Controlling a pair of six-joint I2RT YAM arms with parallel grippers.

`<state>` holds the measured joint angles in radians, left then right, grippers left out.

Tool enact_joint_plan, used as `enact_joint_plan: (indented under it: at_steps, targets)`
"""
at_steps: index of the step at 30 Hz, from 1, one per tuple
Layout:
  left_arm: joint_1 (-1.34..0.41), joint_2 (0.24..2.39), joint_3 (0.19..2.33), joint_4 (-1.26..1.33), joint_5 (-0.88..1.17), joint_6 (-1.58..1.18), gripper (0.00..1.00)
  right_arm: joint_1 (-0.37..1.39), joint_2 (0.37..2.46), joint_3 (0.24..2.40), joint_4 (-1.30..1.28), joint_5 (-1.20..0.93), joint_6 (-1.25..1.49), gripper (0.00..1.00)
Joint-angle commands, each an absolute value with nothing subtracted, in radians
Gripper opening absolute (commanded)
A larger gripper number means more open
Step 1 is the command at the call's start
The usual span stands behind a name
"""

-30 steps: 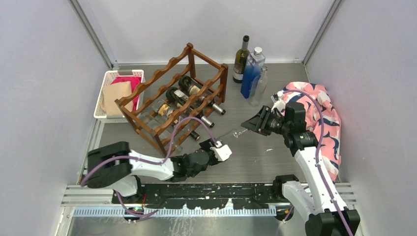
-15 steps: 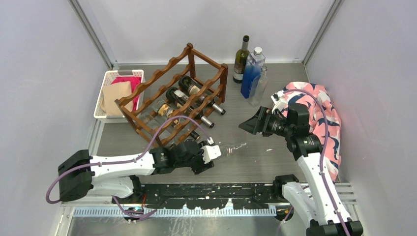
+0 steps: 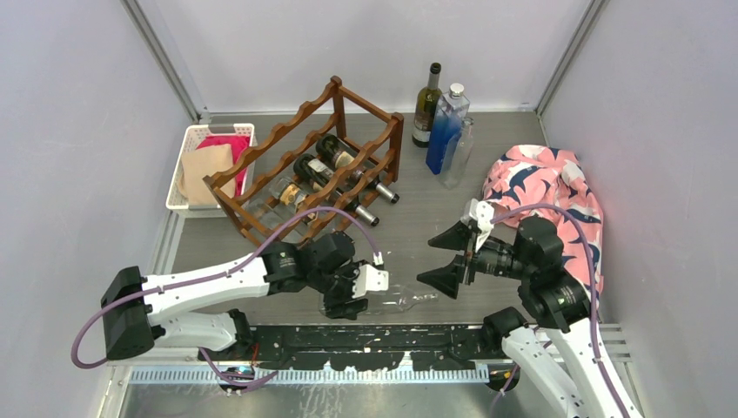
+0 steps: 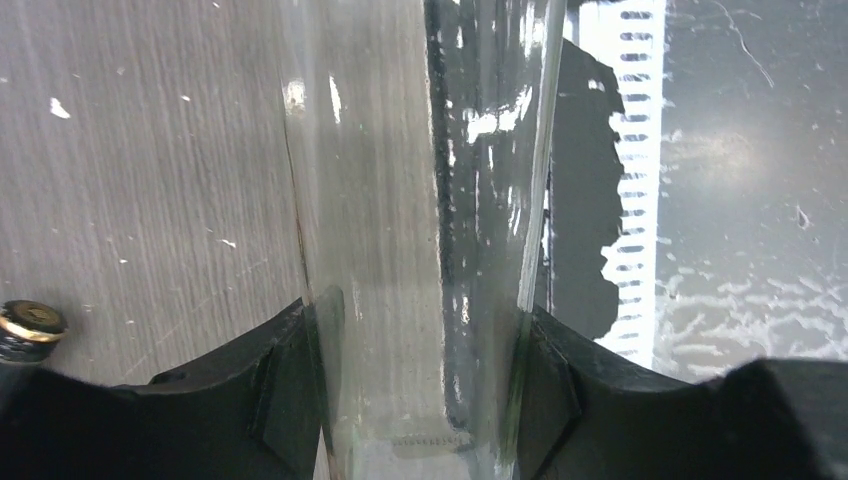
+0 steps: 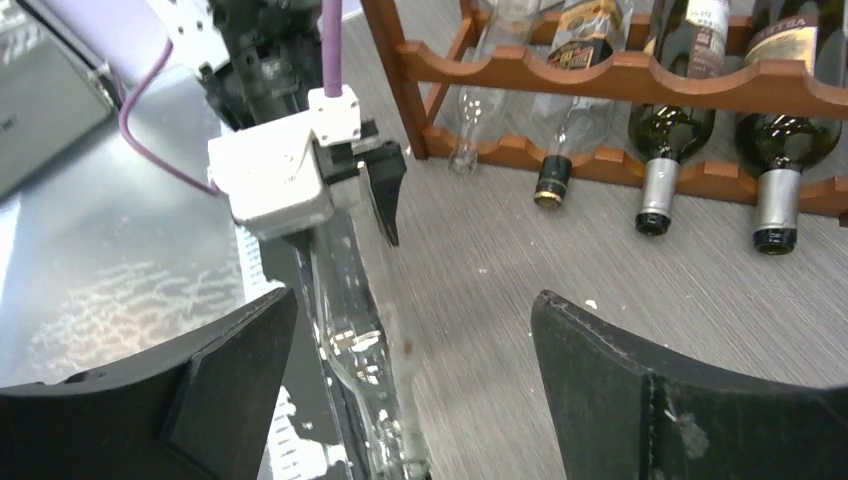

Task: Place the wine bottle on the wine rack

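Your left claw [image 3: 350,292] was clamped on the wine bottle [image 3: 396,300], a clear glass one, with a finger [image 4: 285,380] pressed flat against each side of its body [image 4: 420,250]; the bottle lay roughly level at the near edge of the bench [image 3: 435,187], its neck pointing towards your right arm, and I could not tell whether it rested on the surface or hung just above it. Your right claw [image 3: 446,259] stood wide open just beyond the neck, one jaw on either side of the bottle's line and neither touching the glass; from its own wrist camera the bottle [image 5: 350,330] ran up between the spread jaws of that claw [image 5: 415,340] to the left claw's white housing. The bottle was well apart from the wine rack [image 3: 274,135], which stood at the back left of the bench with several dark bottles [image 3: 348,170] and some clear ones lying in its scalloped rails [image 5: 620,75], necks facing you; a white basket [image 3: 178,178] holding pink and tan cloth sat just left of the rack; a dark green bottle [image 3: 426,104], a blue bottle [image 3: 446,126] and a clear one stood upright together by the back wall; a pink patterned cloth [image 3: 557,174] lay bunched along the right side.
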<state>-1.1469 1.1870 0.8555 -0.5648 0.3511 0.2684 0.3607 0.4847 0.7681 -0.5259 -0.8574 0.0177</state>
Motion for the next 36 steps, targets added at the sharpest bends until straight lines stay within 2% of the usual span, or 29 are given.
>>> enact_joint_plan:
  at_steps: [1, 11, 15, 30, 36]
  targets:
    - [-1.122, 1.171, 0.914, -0.617, 0.468, 0.326, 0.00, 0.396, 0.523, 0.795, -0.594, -0.904, -0.154, 0.92]
    - [-1.109, 1.177, 0.953, -0.639, 0.482, 0.311, 0.00, 0.579, 0.633, 0.778, -0.650, -0.741, -0.200, 0.92]
    - [-1.109, 1.176, 0.960, -0.634, 0.475, 0.296, 0.00, 0.688, 0.692, 0.772, -0.645, -0.652, -0.218, 1.00]
    - [-1.094, 1.171, 0.973, -0.634, 0.509, 0.282, 0.00, 0.932, 0.810, 0.757, -0.540, -0.487, -0.227, 1.00]
    - [-1.090, 1.160, 0.968, -0.630, 0.523, 0.286, 0.00, 0.935, 0.800, 0.752, -0.509, -0.506, -0.235, 0.91]
